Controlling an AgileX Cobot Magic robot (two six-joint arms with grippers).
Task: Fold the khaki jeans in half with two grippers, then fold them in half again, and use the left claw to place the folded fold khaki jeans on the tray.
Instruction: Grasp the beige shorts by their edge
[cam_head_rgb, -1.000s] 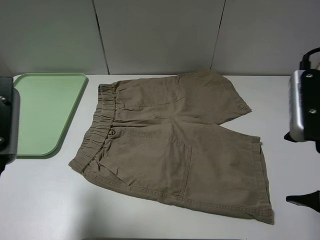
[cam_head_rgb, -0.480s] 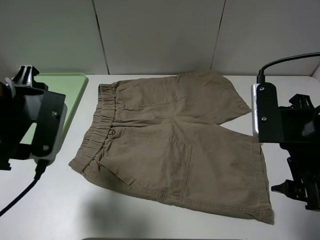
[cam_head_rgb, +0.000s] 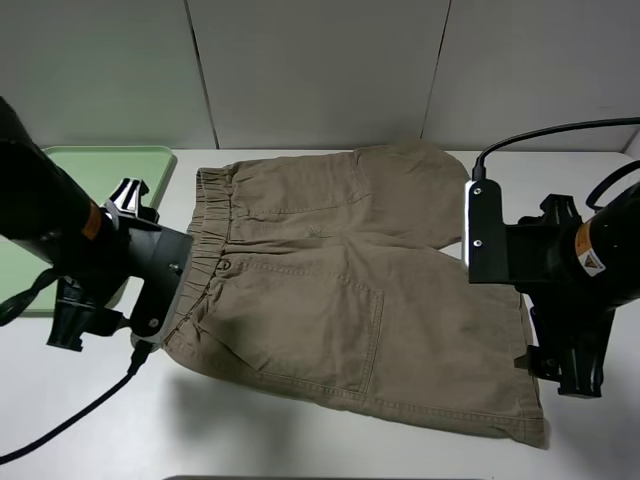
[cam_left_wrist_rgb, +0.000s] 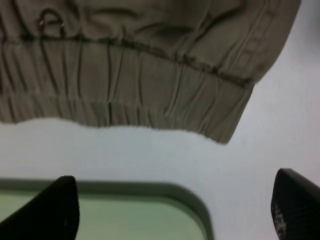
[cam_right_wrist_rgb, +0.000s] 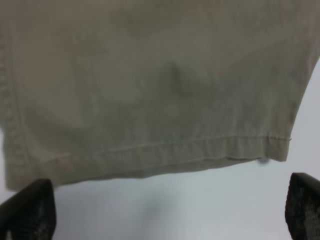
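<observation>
Currently the khaki-tan cotton shorts (cam_head_rgb: 350, 300) lie flat on the white bench (cam_head_rgb: 545, 175), waistband left, legs running right. My left tool (cam_left_wrist_rgb: 172, 205) hangs released just left of the waistband's near corner; my right tool (cam_right_wrist_rgb: 170, 205), spread wider, faces the near leg's hem. The pale mint-green plastic tray (cam_head_rgb: 100, 170) sits far-left.

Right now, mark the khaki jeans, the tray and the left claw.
khaki jeans (cam_head_rgb: 350, 300): exterior high view, on the stitched patch pocket.
tray (cam_head_rgb: 130, 162): exterior high view, bare floor by the far rim.
left claw (cam_left_wrist_rgb: 177, 207): left wrist view, midway between its open fingertips.
</observation>
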